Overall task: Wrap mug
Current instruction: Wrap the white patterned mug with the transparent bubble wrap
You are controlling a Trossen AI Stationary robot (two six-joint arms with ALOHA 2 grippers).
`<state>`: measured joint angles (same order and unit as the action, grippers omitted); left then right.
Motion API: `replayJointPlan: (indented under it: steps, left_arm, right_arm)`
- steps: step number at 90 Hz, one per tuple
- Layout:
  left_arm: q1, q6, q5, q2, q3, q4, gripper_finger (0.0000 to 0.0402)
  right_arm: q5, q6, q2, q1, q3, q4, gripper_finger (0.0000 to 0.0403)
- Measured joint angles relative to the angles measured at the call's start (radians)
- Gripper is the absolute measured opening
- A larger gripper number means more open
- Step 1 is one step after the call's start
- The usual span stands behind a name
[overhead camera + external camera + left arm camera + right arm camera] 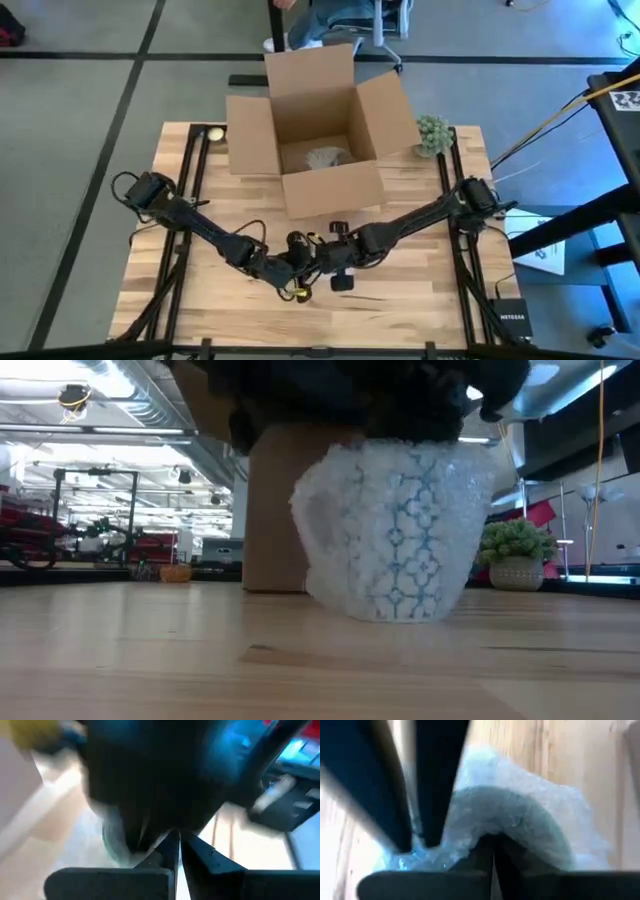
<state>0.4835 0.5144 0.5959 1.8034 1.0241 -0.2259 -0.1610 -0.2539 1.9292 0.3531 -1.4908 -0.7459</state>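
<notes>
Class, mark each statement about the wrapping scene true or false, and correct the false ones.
1. The mug is covered in bubble wrap. True.
2. The cardboard box on the table has its flaps closed. False: the flaps stand open.
3. Both grippers meet near the table's front edge, left gripper beside right gripper. True.
4. The small potted plant sits to the left of the box in the high view. False: it sits at the box's right.
5. The mug lies inside the box. False: it stands on the table, in front of the box.
</notes>
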Motion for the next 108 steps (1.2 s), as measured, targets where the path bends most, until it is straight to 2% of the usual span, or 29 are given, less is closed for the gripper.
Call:
replayJointPlan:
  steps: [13, 24, 33, 46, 61, 72, 108]
  left_arm:
    - [-0.002, -0.002, 0.003, 0.007, 0.004, 0.008, 0.0000]
    - [-0.005, 0.003, 0.003, 0.005, 0.005, 0.025, 0.0000]
    - [-0.005, 0.002, 0.015, 0.005, 0.005, 0.029, 0.0000]
    - [0.001, 0.002, 0.019, 0.000, 0.005, 0.036, 0.0000]
    - [0.001, -0.003, 0.023, -0.008, 0.003, 0.038, 0.0000]
    - [0.000, -0.003, 0.025, -0.008, 0.003, 0.041, 0.0000]
    - [0.000, 0.002, 0.030, -0.008, 0.003, 0.045, 0.0000]
  right_arm:
    - [0.012, -0.006, -0.030, 0.000, -0.068, -0.125, 0.0001]
    - [0.052, -0.005, -0.047, 0.001, -0.125, -0.162, 0.0001]
    - [0.067, -0.009, -0.050, 0.001, -0.117, -0.085, 0.0001]
    - [0.090, -0.012, 0.004, 0.000, -0.033, -0.029, 0.0001]
    - [0.080, -0.016, 0.040, 0.001, 0.065, 0.174, 0.0001]
    - [0.075, -0.014, 0.048, -0.001, 0.079, 0.182, 0.0001]
    - [0.052, -0.010, -0.088, 0.000, -0.088, -0.109, 0.0001]
